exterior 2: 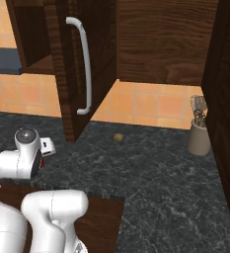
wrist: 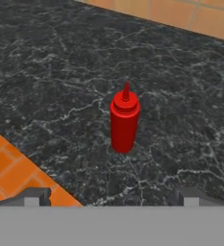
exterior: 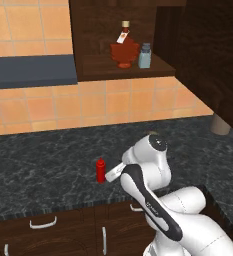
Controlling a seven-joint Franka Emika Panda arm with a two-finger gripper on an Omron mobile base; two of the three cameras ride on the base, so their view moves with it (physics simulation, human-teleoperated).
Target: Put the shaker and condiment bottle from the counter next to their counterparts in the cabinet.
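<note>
I had the gripper (wrist: 111, 201) spread as wide as it goes and holding nothing, its two dark tips showing at the bottom of the hand view with the condiment bottle (wrist: 125, 123) centred in the gap ahead of them, not yet between them. The bottle stood upright on the counter (wrist: 51, 72), near its front edge, and everything else I place from it. In the left base view the hand sat just right of the bottle (exterior: 101, 170), close but apart from it.

Up and behind the bottle, the cabinet (exterior: 113, 35) stood open, and on its shelf the red-brown flask (exterior: 124, 50) and a pale blue shaker (exterior: 145, 56) stood side by side, the shaker to the flask's right. Far to the bottle's right along the counter sat a utensil crock (exterior 2: 199, 136).

My judgement for the grasp: keep the bottle centred, advance level until the tips pass either side of its body below the shoulder, then close (a slim cylinder tips easily if one finger arrives first).

The flask's neck carried a small tag; I couldn't read any writing on it, and the bottle bore no label I could see.
</note>
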